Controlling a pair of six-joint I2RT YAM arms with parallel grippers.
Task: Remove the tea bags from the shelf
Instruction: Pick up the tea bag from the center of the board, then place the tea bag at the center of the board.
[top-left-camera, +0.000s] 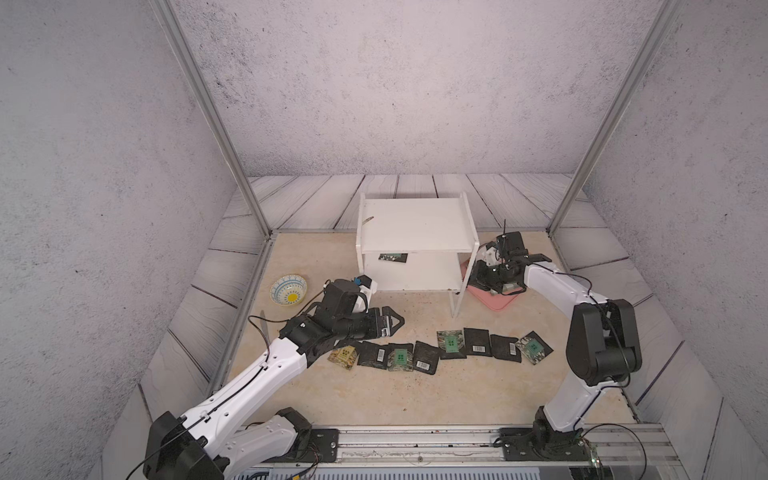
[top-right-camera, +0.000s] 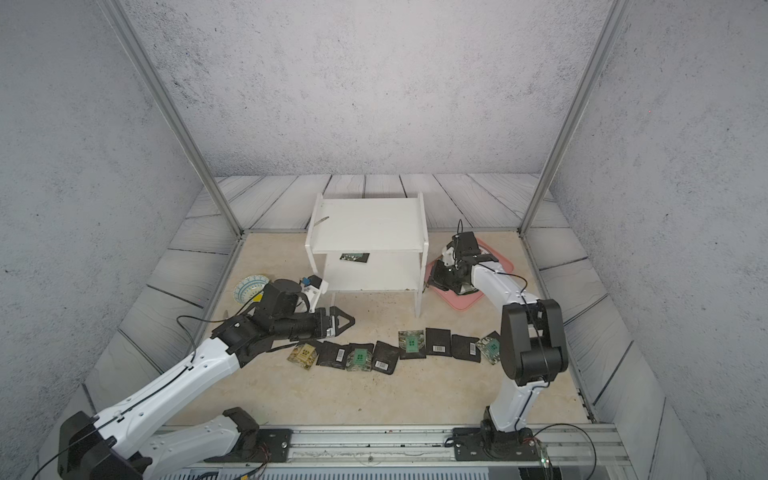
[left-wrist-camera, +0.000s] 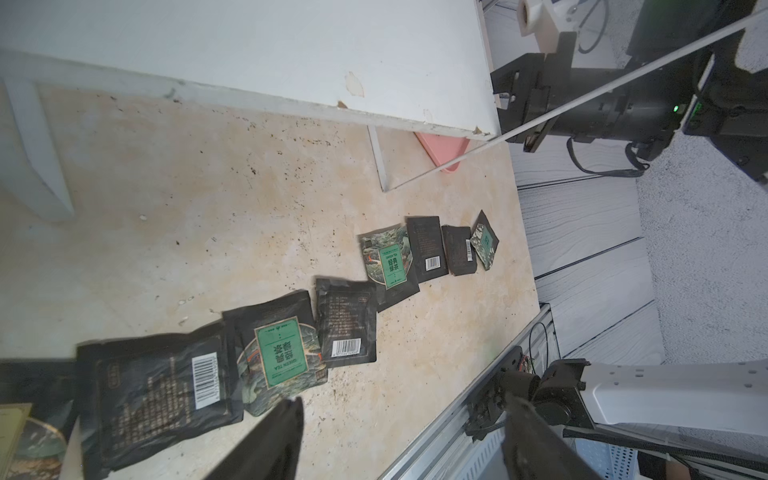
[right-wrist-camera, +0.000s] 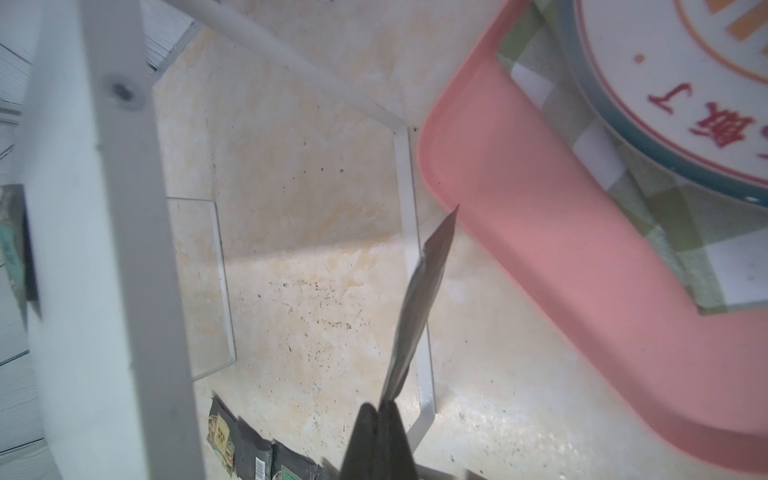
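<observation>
My right gripper (right-wrist-camera: 380, 409) pinches a tea bag (right-wrist-camera: 419, 299) edge-on beside the shelf (top-left-camera: 415, 226); my left gripper (top-left-camera: 392, 324) hangs released over the row

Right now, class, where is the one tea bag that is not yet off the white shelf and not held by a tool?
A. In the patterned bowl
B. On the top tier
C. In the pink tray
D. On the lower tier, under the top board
D: in both top views a single tea bag lies on the lower tier of the shelf, just under the front edge of the top board.
</observation>
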